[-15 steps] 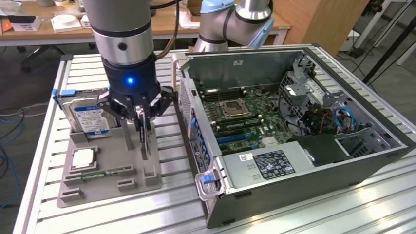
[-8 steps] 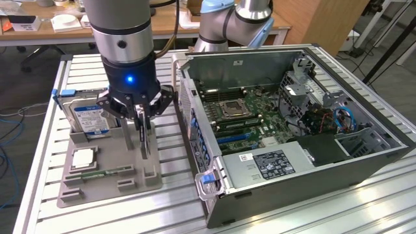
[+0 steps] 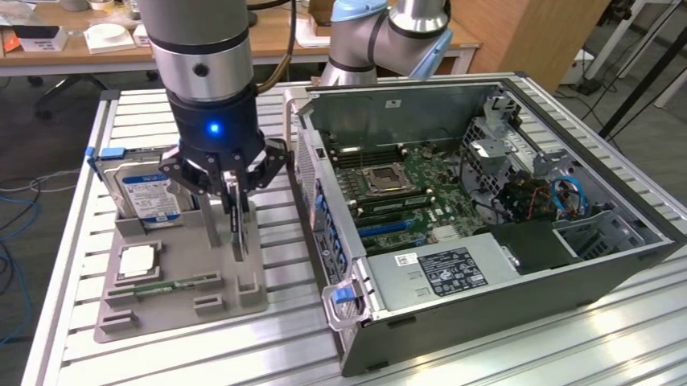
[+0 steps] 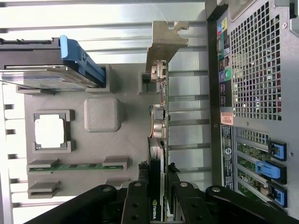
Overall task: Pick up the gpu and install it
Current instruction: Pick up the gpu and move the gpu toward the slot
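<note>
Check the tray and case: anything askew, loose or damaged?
Nothing stands out. The gpu stands upright on edge in its tray slot, with the gripper opening around its top edge. The drive, CPU and RAM stick sit square in their holders. The case lies open on its side, with no loose parts visible inside.

Reading the edge-on gpu (image 4: 156, 158) as a clock hand with its silvery bracket (image 4: 166, 39) at twelve, the tool (image 4: 159, 189) is releasing it at six, a black finger (image 4: 137, 205) on each face. On the grey holder (image 4: 135, 121), a hard drive (image 4: 42, 77) stands at ten o'clock, a processor (image 4: 49, 131) and RAM stick (image 4: 77, 165) at eight. The computer case (image 4: 252, 70) lies at three, on the slatted counter (image 4: 93, 23).
</note>
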Robot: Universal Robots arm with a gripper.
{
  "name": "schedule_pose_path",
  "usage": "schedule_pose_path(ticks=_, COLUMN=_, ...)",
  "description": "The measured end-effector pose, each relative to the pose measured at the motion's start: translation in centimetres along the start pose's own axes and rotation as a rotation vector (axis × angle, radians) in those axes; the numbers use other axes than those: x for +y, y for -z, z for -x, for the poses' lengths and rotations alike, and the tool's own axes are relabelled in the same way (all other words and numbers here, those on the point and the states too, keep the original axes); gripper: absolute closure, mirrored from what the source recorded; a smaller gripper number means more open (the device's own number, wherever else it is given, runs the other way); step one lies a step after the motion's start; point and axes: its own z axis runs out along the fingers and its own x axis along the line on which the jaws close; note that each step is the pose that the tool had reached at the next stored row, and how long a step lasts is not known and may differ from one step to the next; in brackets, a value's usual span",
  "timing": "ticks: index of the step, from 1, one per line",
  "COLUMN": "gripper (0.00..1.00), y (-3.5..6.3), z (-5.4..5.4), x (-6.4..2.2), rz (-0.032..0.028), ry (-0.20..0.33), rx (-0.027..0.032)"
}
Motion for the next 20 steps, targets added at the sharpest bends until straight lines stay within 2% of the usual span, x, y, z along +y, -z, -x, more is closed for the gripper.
schedule_pose_path(ticks=20, gripper=0.74, y=0.48, z=0.01, x=0.02, rz=-0.0002, ry=0.000, rx=0.0002)
